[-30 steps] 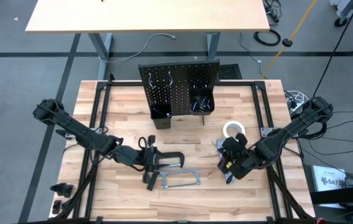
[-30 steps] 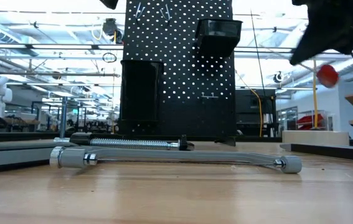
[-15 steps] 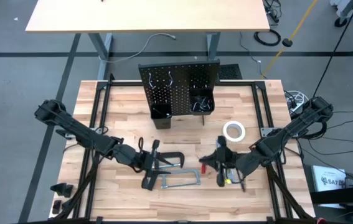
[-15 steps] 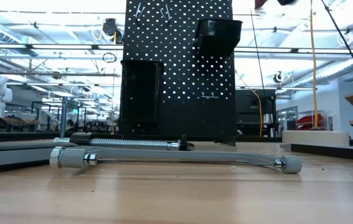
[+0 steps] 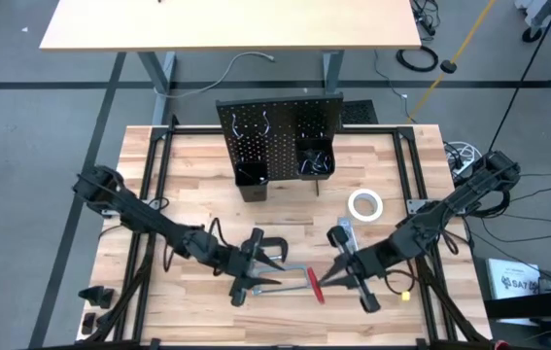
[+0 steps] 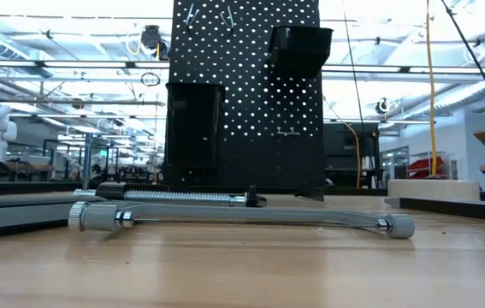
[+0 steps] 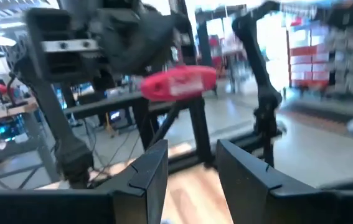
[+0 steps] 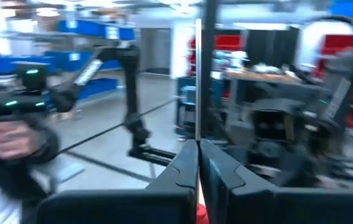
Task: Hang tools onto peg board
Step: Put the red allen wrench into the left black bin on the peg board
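The black peg board (image 5: pixel 280 131) stands upright at the table's far middle, with two bins on it. A red-handled tool (image 5: pixel 312 283) hangs in the air near the table's front, with my right gripper (image 5: pixel 339 272) shut on it, level and pointing toward the table's left. My left gripper (image 5: pixel 258 262) faces it from the left, open and empty, above the black C-clamp (image 5: pixel 270 243) and the grey hacksaw (image 6: pixel 242 221), which both lie flat on the table. The left wrist view shows the red handle (image 7: pixel 177 83) ahead of my open fingers. My right gripper pinches the tool's thin dark shaft (image 5: pixel 329 279) between its two shut fingers, coming level from the table's right. The red handle (image 5: pixel 312 283) stands beyond the fingertips, crosswise to the shaft. The tool is lifted clear of the table.
A white tape roll (image 5: pixel 364 204) and a silver tool (image 5: pixel 341 233) lie right of the middle. The bins (image 5: pixel 314 160) (image 5: pixel 251 175) hang on the board's front. In the right wrist view a person's hand (image 8: pixel 8 140) shows beyond the table.
My right gripper has risen and tipped from pointing down to level, rolling as it went. It has carried the red-handled tool up toward the table's near-left. My left gripper has gone toward the table's right and tipped up to level, staying open.
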### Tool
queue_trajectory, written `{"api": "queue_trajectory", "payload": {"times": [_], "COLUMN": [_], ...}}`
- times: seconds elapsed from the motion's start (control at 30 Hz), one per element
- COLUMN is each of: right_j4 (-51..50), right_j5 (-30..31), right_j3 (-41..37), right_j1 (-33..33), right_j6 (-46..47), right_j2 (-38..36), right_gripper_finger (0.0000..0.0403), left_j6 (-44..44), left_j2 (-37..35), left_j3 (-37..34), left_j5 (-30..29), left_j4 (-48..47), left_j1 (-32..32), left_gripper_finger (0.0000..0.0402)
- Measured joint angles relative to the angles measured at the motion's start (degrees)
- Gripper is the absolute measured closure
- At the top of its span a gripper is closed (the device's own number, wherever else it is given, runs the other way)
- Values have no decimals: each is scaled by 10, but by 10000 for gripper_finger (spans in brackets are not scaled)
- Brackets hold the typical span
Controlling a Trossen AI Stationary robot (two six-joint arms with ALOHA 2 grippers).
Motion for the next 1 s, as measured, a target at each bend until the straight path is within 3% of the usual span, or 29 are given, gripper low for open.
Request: {"api": "queue_trajectory", "payload": {"times": [0.2,0.37,0.57,0.77,1.0], "right_j4": [18,58,110,187,203], "right_j5": [-25,-27,-54,-131,-150], "right_j3": [0,0,0,0,0], "right_j1": [0,-7,-31,-54,-79], "right_j6": [-55,-87,-101,-130,-143], "right_j2": [8,33,66,96,111], "right_gripper_finger": [403,403,403,403,403], "left_j6": [-127,-246,-294,-319,-347], "left_j2": [63,107,155,178,178], "left_j3": [0,0,0,3,33], "left_j5": [35,130,210,239,279], "left_j4": [125,226,340,372,364], "left_j1": [23,60,77,85,83], "left_gripper_finger": [261,261,261,261,261]}}
